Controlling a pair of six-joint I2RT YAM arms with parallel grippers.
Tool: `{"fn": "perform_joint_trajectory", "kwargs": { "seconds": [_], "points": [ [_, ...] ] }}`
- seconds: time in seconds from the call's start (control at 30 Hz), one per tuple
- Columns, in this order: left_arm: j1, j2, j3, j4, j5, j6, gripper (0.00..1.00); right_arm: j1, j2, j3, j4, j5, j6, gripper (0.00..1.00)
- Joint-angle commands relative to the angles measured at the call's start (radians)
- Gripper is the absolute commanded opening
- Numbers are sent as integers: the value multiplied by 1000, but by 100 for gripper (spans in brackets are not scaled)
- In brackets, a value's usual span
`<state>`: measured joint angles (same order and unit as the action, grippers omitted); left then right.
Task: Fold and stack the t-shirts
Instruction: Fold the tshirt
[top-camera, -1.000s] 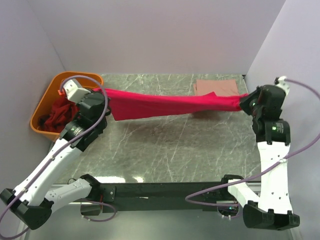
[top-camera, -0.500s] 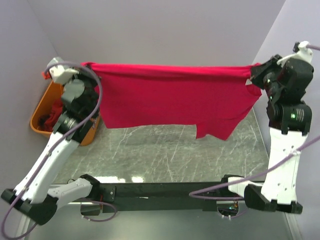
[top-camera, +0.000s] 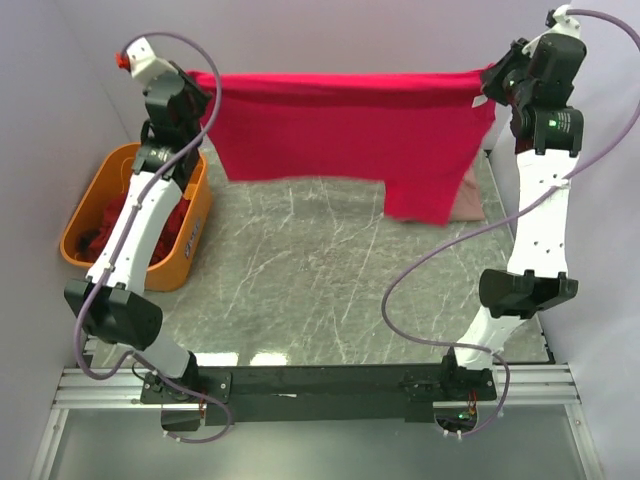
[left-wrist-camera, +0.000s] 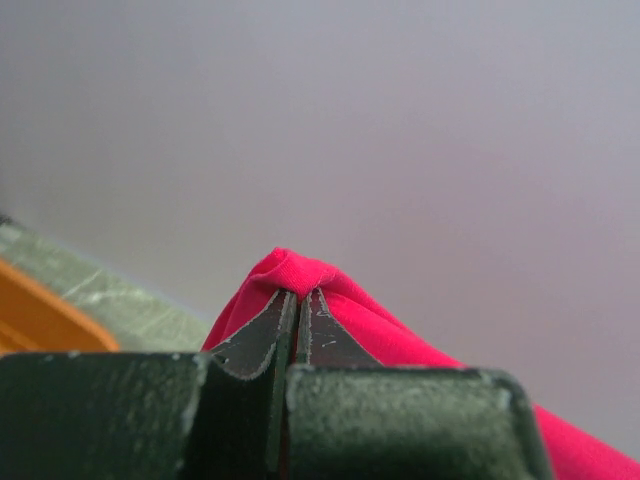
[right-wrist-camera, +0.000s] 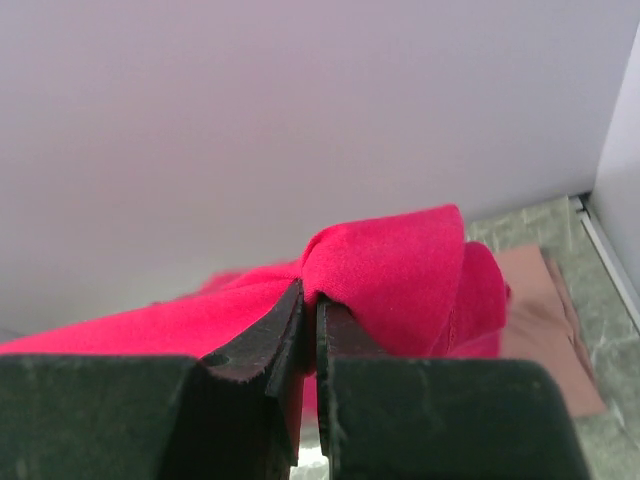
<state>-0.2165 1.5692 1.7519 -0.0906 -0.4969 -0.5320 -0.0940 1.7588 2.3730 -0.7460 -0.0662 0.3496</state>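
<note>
My left gripper (left-wrist-camera: 298, 296) and right gripper (right-wrist-camera: 310, 292) both clench the bright crimson-pink cloth t-shirt (top-camera: 350, 125) — stretched wide, hanging between them.

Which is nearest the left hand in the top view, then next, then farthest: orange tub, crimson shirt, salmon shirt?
1. Crimson shirt: pinched in the left hand itself.
2. Orange tub: on the left side, below that hand.
3. Salmon shirt: far right, partly hidden behind the hanging crimson one.

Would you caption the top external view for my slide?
Left tool and right tool hold the crimson t-shirt spread above the table.
</note>
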Motion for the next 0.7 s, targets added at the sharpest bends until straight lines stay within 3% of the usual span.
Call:
{"fn": "perform_joint_trajectory", "kwargs": {
  "seconds": [0.0,0.07,0.2,0.3,0.43,0.57,0.67],
  "points": [
    [37,-23,142,31,21,69,1,-15,-80,25,152,40,-44,0],
    [40,-29,153,23,31,76,1,-13,-129,-41,216,34,-46,0],
    [42,-112,-35,77,40,58,1,-15,-218,-306,244,26,-54,0],
    [42,-208,-376,172,50,-3,1,-16,-309,-607,295,23,-37,0],
    [42,-293,-692,268,96,-86,1,-21,-403,-969,355,-7,38,0],
    [42,-301,-919,299,184,-210,1,-21,-430,-1246,381,-80,91,0],
    [37,-275,-1038,255,221,-292,1,-23,-423,-1323,344,-32,111,0]
  ]
}}
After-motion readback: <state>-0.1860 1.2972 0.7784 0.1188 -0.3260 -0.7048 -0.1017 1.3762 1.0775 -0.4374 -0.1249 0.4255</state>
